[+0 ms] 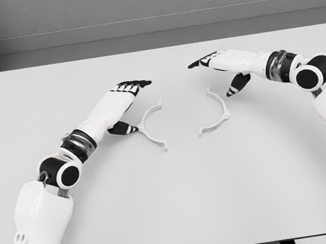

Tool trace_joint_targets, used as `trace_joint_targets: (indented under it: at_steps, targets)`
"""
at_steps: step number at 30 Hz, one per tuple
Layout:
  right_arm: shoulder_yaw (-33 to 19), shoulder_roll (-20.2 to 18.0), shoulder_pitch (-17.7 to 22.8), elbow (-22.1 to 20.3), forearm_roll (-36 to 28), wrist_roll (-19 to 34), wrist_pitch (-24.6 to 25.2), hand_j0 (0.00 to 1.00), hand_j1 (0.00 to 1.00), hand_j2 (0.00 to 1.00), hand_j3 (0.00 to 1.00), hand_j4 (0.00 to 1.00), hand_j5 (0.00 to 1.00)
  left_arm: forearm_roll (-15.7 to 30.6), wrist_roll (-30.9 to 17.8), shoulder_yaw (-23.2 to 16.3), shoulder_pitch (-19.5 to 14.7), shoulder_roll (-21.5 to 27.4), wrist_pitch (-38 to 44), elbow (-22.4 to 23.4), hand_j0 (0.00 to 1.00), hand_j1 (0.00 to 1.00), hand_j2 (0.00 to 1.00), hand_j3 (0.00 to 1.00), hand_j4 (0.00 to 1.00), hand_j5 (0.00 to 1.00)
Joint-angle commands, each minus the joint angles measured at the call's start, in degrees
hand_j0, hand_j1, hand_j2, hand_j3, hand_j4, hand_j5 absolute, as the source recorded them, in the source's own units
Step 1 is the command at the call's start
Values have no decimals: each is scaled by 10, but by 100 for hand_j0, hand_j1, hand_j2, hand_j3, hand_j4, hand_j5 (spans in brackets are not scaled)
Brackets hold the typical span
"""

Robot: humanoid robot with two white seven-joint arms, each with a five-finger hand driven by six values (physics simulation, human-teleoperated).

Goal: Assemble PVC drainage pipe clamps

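Two white curved plastic clamp halves lie apart mid-table, the left half [150, 127] at nine o'clock, the right half [216, 113] at three. The left hand [124, 100] and right hand [219, 67] hover open, holding nothing. Grasping looks next.

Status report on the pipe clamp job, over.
Left hand open, beside left clamp half, holding nothing. Right hand open above right clamp half. Halves lie apart on the table, open sides facing. Nothing between them.
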Motion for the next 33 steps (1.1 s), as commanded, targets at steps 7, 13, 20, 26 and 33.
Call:
trace_joint_targets:
  at_steps: [7, 13, 20, 26, 33]
  targets:
    - [6, 4, -1, 20, -2, 0, 1, 100, 100, 100, 100, 100, 100, 3, 0, -6, 0, -6, 0, -3, 100, 100, 100, 100, 100, 100]
    - [10, 6, -1, 20, -2, 0, 1, 100, 100, 100, 100, 100, 100, 2, 0, -14, -1, -12, 1, -3, 100, 100, 100, 100, 100, 100]
    - [10, 7, -1, 19, -2, 0, 1, 100, 100, 100, 100, 100, 100, 2, 0, -17, -1, -17, 1, -4, 100, 100, 100, 100, 100, 100]
    - [11, 7, -1, 17, -3, 0, 1, 100, 100, 100, 100, 100, 100, 2, 0, -21, -1, -18, 1, -4, 100, 100, 100, 100, 100, 100]
    - [19, 13, 0, 17, -3, 0, 2, 100, 100, 100, 100, 100, 100, 5, 0, -13, -3, -10, 1, -2, 100, 100, 100, 100, 100, 100]
